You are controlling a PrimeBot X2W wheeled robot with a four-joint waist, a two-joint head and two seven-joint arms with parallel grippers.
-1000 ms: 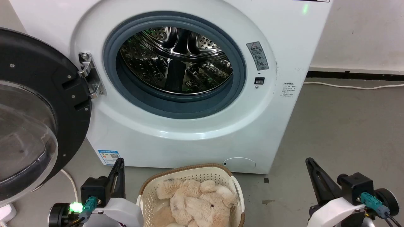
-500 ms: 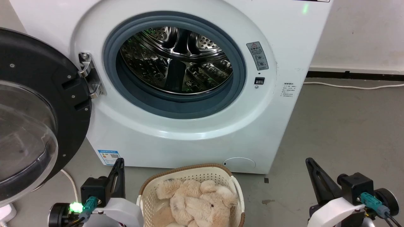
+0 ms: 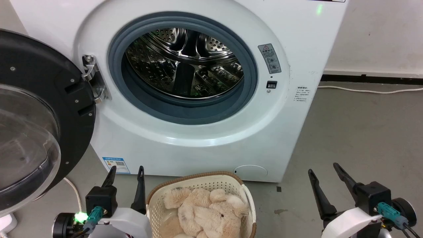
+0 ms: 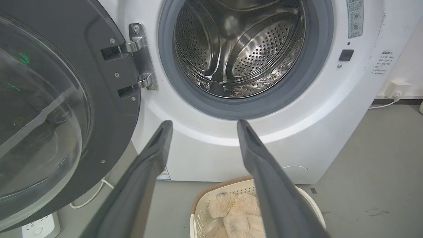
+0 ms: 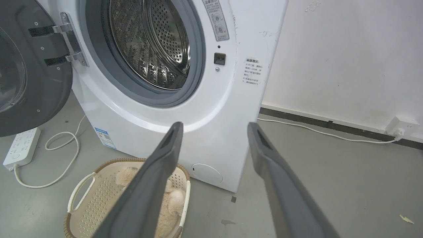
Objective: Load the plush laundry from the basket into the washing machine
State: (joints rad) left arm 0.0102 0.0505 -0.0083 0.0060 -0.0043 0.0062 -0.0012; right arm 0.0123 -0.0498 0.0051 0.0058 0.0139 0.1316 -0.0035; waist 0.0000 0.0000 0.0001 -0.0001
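Nearest, low on the left of the head view: the left gripper [image 3: 127, 168], two long dark fingers parted wide, nothing between them. Low on the right: the right gripper [image 3: 323, 167], likewise spread and empty.

Between the two, closer to the left one: the fluffy cream stuffed-animal plush laundry [image 3: 205, 211], slumped inside the cream perforated plastic basket [image 3: 198, 174] with brown woven-look rim, down on the grey floor [image 3: 363, 132]. Basket rim just beside the nearer left finger; toy itself near that finger but untouched. Well apart from the right fingers, off to their left. Lower than both pairs of fingertips.

Probably light, soft and squashy. No stiffness to speak of, so bound to sag and dangle from any pinch point. Neither fragile nor slippery: plenty of bite for the pads in the long pile. Best taken at the thick middle of the body, or round a rounded limb close to its root, deep enough to catch stuffing and not fur alone. Worth keeping clear of the basket wall on closing.

Farther off: the large white front-loading washing machine [image 3: 198, 145], black-framed round glass door [image 3: 76, 82] swung open to the left, grey rubber ring [image 3: 185, 114] around a shiny perforated steel drum [image 3: 158, 69], empty as far as can be seen. Mouth well above the basket: calls for a lift up and forward.
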